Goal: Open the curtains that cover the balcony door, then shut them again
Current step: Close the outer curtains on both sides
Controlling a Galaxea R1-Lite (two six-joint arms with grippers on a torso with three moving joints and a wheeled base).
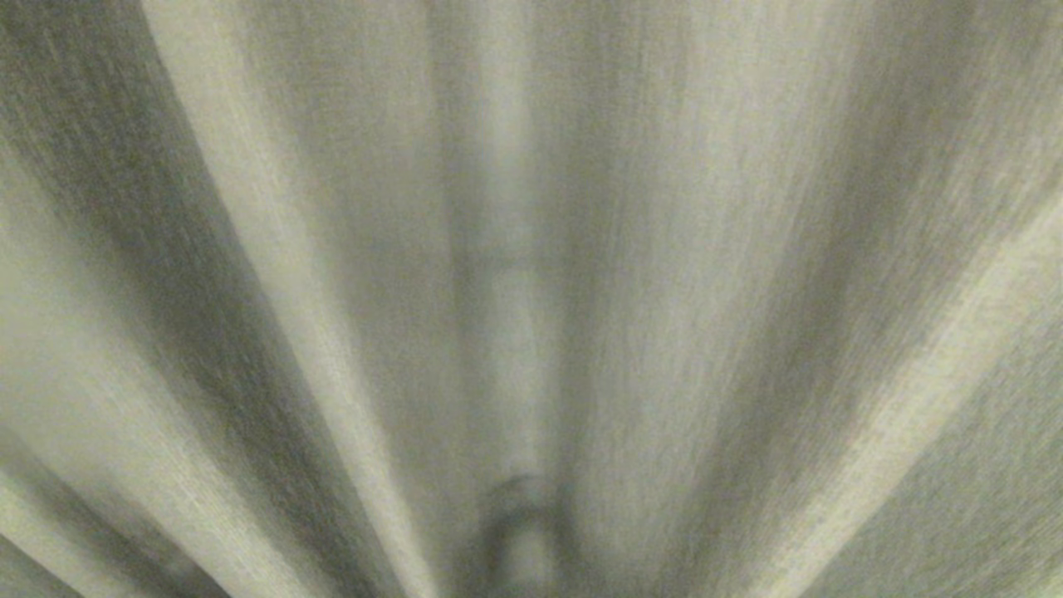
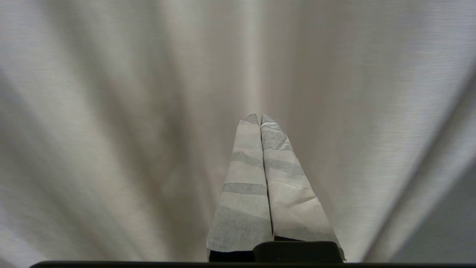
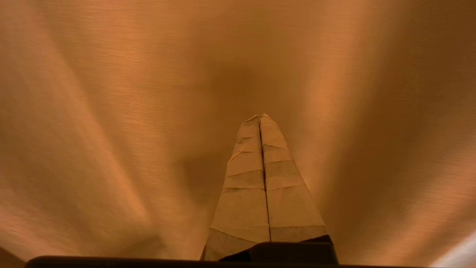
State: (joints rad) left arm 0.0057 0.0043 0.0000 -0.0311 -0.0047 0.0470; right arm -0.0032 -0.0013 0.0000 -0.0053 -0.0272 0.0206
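Observation:
The curtains (image 1: 681,274) fill the whole head view from very close: thick beige-grey woven fabric in deep vertical pleats. The balcony door is hidden behind them. Neither arm shows in the head view. In the left wrist view my left gripper (image 2: 259,116) points at the pleated curtains (image 2: 372,93), its two tape-wrapped fingers pressed together with nothing between them. My right gripper (image 3: 259,116) stands the same way before the curtains (image 3: 111,93), fingers shut and empty. Whether either tip touches the cloth I cannot tell.
Apart from my grippers, nothing but curtain fabric shows in all three views. A dim rounded shape (image 1: 523,515) shows faintly through a fold low in the head view.

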